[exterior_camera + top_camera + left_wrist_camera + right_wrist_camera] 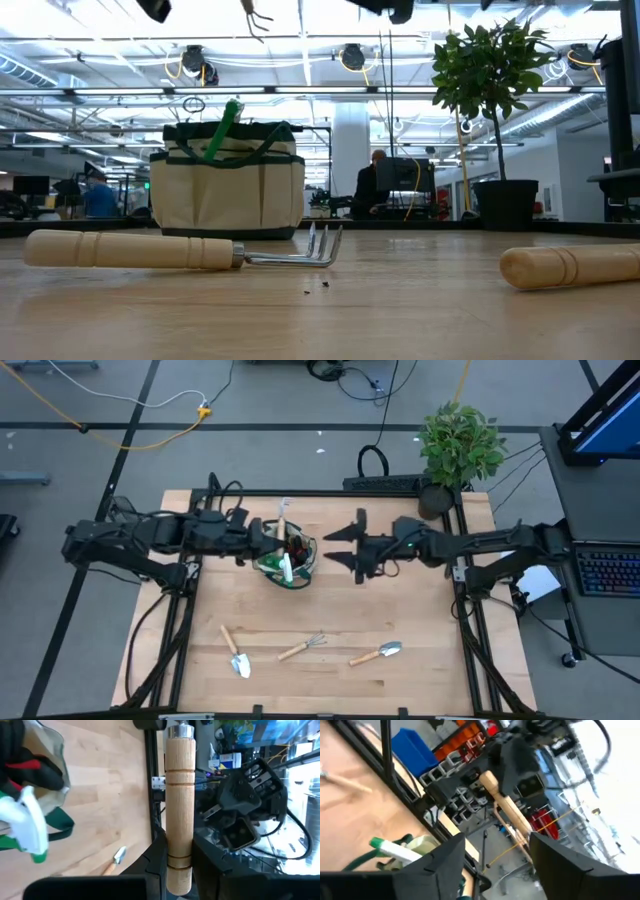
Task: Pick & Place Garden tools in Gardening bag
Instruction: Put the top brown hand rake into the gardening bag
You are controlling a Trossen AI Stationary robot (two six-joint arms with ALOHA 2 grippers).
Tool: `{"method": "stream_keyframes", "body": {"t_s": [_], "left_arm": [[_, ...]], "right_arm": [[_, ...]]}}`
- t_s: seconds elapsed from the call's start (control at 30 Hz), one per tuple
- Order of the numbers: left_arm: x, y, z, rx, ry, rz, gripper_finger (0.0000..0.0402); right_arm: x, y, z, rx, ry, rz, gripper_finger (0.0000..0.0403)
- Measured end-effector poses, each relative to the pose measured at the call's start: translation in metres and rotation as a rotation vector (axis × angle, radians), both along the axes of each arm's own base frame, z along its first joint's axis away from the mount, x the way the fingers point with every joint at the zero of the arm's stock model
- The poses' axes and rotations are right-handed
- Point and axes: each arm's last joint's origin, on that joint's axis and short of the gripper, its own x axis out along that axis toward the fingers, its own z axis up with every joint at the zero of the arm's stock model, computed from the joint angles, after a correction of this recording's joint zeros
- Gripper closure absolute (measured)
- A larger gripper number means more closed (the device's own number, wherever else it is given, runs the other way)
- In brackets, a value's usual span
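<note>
Left gripper (pixel 172 865) is clenched on a wooden handle (pixel 179 805), held roughly level between its fingers above the left part of the bag (pixel 288 555); in the high view the tool's pale shaft (pixel 282 515) crosses above the bag's left part. The low view shows small metal tines (pixel 256 17) hanging high above the bag, so this looks like a hand rake, though the head is mostly cut off there. Right gripper (pixel 345 548) hovers just right of the bag, jaws spread wide and holding nothing; from its wrist view the two dark fingers (pixel 440 865) stand well apart, with the left arm's handle visible between them farther off. Bag sits at table centre, between the two grippers. A green-and-white spray bottle (pixel 286 568) pokes out of it, with a red-black glove (pixel 298 546) inside. Still lying on the table near the front edge: trowel (pixel 236 652) at left, rake (pixel 303 647) in the middle, second trowel (pixel 377 653) at right, all well apart from both grippers. Potted plant (pixel 458 448) stands at the table's far right corner.
</note>
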Motion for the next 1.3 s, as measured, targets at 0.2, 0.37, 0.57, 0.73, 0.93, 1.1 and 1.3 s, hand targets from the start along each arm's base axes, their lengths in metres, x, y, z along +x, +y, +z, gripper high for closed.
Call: {"method": "stream_keyframes", "body": {"t_s": [0.2,0.37,0.57,0.73,0.93,1.1,1.3], "left_arm": [[0.016,0.002,-0.008,-0.065,0.015,-0.057,0.0340],[0.029,0.000,-0.017,-0.122,0.046,-0.105,0.0340],[0.042,0.002,-0.022,-0.152,0.026,-0.124,0.0340],[0.054,0.006,-0.030,-0.196,0.036,-0.149,0.0340],[0.063,0.013,-0.032,-0.216,0.008,-0.160,0.0340],[0.067,0.018,-0.034,-0.226,0.005,-0.164,0.0340],[0.069,0.023,-0.034,-0.231,-0.007,-0.158,0.0340]], "right_arm": [[0.021,0.001,-0.004,-0.135,0.024,-0.086,0.0162],[0.033,-0.001,-0.010,-0.186,0.048,-0.120,0.0163],[0.045,-0.001,-0.013,-0.203,0.058,-0.117,0.0166],[0.045,-0.001,-0.013,-0.202,0.062,-0.117,0.0167],[0.045,-0.003,-0.014,-0.162,0.066,-0.127,0.0167],[0.045,-0.004,-0.014,-0.158,0.069,-0.131,0.0179],[0.045,-0.004,-0.015,-0.117,0.075,-0.131,0.0229]]}}
